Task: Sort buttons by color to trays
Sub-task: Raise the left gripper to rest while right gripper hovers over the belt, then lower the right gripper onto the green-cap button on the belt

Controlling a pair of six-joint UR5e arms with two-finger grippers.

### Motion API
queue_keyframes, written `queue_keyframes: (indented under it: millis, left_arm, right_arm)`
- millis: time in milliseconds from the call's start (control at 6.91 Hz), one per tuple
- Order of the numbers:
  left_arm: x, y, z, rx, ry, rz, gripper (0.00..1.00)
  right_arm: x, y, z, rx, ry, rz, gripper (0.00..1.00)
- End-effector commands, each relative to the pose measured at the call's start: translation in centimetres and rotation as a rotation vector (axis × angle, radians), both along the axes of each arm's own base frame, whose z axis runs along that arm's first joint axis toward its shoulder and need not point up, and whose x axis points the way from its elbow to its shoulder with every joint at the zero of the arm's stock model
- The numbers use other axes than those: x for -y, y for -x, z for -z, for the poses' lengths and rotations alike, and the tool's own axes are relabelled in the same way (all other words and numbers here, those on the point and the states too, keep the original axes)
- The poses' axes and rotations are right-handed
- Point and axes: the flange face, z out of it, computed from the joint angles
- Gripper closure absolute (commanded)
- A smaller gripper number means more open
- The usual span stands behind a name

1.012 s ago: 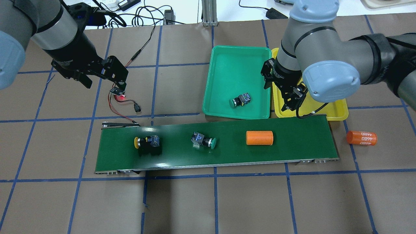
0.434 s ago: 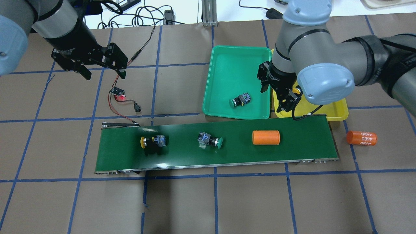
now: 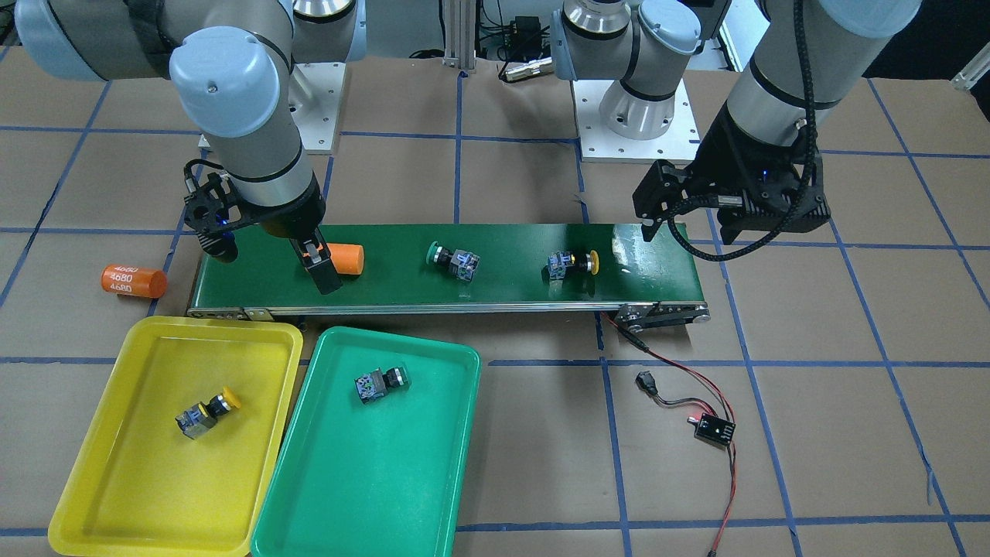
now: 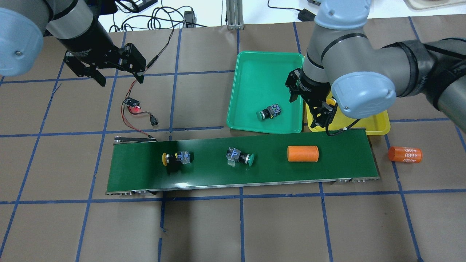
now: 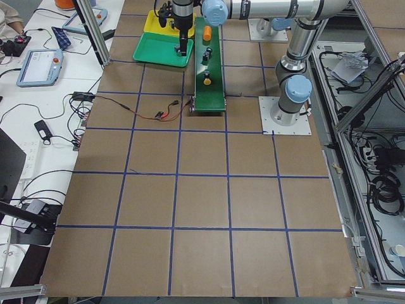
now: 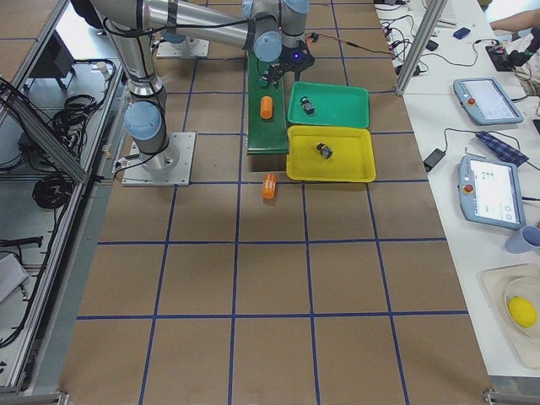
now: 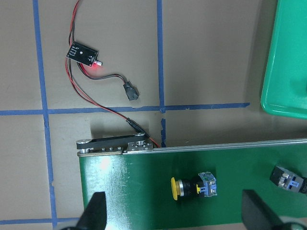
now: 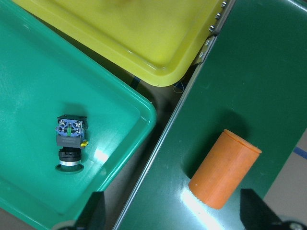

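Two buttons lie on the green conveyor belt (image 4: pixel 218 174): a yellow button (image 4: pixel 176 158) towards its left end and a green button (image 4: pixel 239 157) near the middle. A second green button (image 4: pixel 268 112) rests in the green tray (image 4: pixel 255 69). A second yellow button (image 3: pixel 207 412) sits in the yellow tray (image 3: pixel 131 480); my right arm hides it from overhead. My right gripper (image 4: pixel 304 108) hangs open and empty over the seam between the two trays, near the belt's far edge. My left gripper (image 4: pixel 118 78) is open and empty, above the table behind the belt's left end.
An orange cylinder (image 4: pixel 303 153) lies on the belt's right part and another orange cylinder (image 4: pixel 405 154) lies on the table past the belt's right end. A small sensor board (image 4: pixel 131 102) with red and black wires lies under the left gripper.
The two buttons and the cylinder on the belt have shifted right. My left gripper has moved away from the belt. My right gripper has drifted slightly left, towards the green tray's edge.
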Motion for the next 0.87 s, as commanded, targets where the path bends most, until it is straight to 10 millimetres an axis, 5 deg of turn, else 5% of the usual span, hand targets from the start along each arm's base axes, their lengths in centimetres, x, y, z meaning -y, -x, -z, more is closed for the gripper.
queue_keyframes:
  millis: [0,434,723]
  left_arm:
    - [-0.9,0.2,-1.9,0.007,0.042,-0.002,0.00]
    - [-1.0,0.4,-1.3,0.002,0.039,0.014,0.00]
    - [0.1,0.1,-0.5,0.001,0.036,0.009,0.00]
  right_arm:
    - [-0.9,-0.1,-1.4,0.001,0.024,-0.005,0.00]
    - [-6.0,-0.7,1.1,0.011,-0.071,0.027,0.00]
    - [-5.2,-1.7,1.9,0.079,-0.010,0.045,0.00]
